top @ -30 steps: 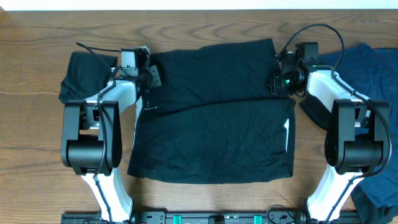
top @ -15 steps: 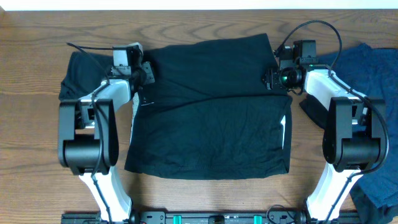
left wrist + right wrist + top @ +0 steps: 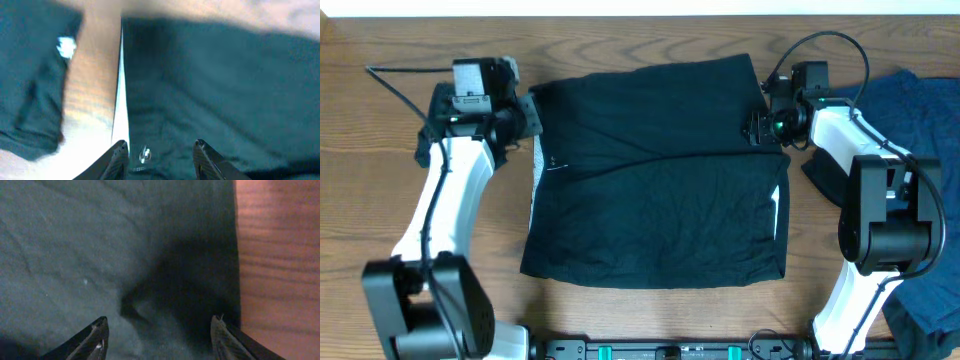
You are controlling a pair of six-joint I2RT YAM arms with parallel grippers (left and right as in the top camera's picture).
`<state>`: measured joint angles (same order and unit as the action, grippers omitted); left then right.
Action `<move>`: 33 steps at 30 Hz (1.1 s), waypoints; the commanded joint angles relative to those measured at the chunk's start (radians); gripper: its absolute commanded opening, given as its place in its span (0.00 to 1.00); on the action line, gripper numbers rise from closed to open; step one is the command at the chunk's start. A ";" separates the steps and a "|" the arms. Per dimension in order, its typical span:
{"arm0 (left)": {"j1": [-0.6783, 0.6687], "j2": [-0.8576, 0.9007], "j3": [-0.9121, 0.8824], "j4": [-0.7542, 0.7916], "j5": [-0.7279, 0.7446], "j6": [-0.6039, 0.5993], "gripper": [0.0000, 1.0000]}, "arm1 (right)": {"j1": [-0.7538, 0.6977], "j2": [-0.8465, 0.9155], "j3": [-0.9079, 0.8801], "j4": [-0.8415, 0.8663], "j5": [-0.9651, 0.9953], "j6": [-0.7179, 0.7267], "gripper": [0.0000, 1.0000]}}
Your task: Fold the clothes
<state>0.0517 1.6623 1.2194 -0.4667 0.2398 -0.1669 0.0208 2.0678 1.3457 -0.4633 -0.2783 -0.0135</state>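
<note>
A large black garment (image 3: 660, 200) of the clothes lies folded flat in the middle of the table, with a white lining strip (image 3: 535, 190) down its left edge. My left gripper (image 3: 527, 115) hovers open at its upper left corner. In the left wrist view the left gripper (image 3: 160, 160) straddles that white edge (image 3: 120, 100) with nothing held. My right gripper (image 3: 758, 128) stands open at the upper right corner. In the right wrist view the right gripper (image 3: 160, 337) hangs over a small pucker in the cloth (image 3: 135, 305), its jaws wide apart.
A second black garment (image 3: 30, 90) with a white tag (image 3: 65, 47) lies left of the big one, mostly under my left arm in the overhead view. A dark navy pile (image 3: 920, 110) sits at the right edge. Bare wood (image 3: 380, 230) surrounds the cloth.
Both grippers have opened and let go of the garment's upper corners. The left arm swung out to the left, and the garment's upper left corner now lies further left.
</note>
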 commanded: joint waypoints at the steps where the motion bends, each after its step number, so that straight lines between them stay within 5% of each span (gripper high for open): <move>1: 0.011 0.110 -0.028 -0.027 0.016 0.014 0.45 | -0.002 0.021 0.002 -0.029 0.016 -0.007 0.64; 25: 0.042 0.300 -0.027 -0.027 0.146 0.069 0.49 | -0.003 0.021 0.002 -0.039 0.021 -0.007 0.64; 28: 0.043 0.295 -0.027 -0.026 0.146 0.069 0.31 | -0.003 0.021 0.002 -0.039 0.021 -0.007 0.64; 33: 0.043 0.275 -0.026 -0.033 0.145 0.070 0.24 | -0.003 0.021 0.002 -0.039 0.021 -0.007 0.64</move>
<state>0.0910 1.9438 1.1950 -0.4923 0.3714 -0.1040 0.0208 2.0678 1.3529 -0.4862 -0.2756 -0.0135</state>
